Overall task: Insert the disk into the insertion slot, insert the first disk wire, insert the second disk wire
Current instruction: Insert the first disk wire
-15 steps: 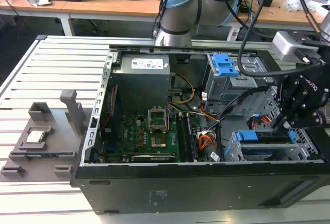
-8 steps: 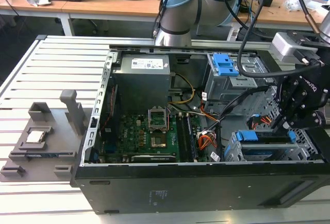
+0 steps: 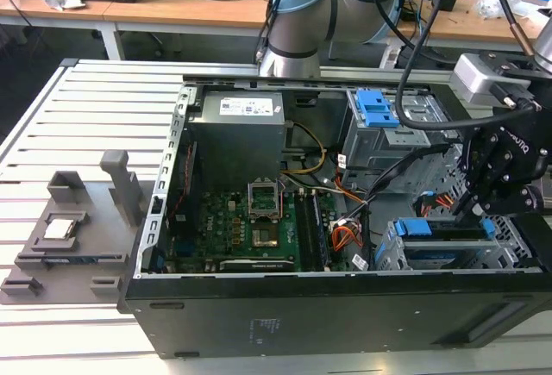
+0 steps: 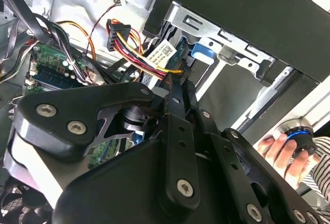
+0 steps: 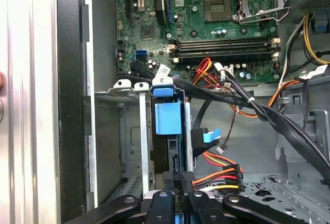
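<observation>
One disk [image 3: 448, 253] seated in one slot [image 3: 392, 250] at the exterior view's lower right, one gripper [image 3: 470, 211] held above it, fingers [image 5: 163, 206] closed on one wire plug [image 5: 188, 176].

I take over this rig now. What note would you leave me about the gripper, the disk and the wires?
Gripper: shut on the end of the red-yellow-black wire, close to the disk.
Disk: sits inside the insertion slot.
Done: disk insertion, as far as it shows.
Left: both wires. The held one does not look plugged in yet, and the blue-tabbed cable hangs free beside the slot.
</observation>
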`<move>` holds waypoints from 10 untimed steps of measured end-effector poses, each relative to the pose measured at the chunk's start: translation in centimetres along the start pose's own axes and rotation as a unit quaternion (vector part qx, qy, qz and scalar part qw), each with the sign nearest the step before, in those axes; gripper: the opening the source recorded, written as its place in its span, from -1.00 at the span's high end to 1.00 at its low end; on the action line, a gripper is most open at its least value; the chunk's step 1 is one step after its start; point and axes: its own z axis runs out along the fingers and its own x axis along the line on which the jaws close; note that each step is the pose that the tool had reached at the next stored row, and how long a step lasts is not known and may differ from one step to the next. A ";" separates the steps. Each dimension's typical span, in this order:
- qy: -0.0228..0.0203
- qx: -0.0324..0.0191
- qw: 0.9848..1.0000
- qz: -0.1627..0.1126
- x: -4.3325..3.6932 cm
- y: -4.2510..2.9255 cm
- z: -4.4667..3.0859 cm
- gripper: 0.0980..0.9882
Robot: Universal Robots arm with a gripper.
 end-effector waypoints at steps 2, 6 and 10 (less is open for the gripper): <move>0.000 0.000 1.000 0.000 0.00 0.04 0.00 0.85; -0.003 0.000 1.000 0.000 -0.05 0.06 0.00 0.85; -0.004 0.000 1.000 0.000 -0.06 0.06 0.02 0.85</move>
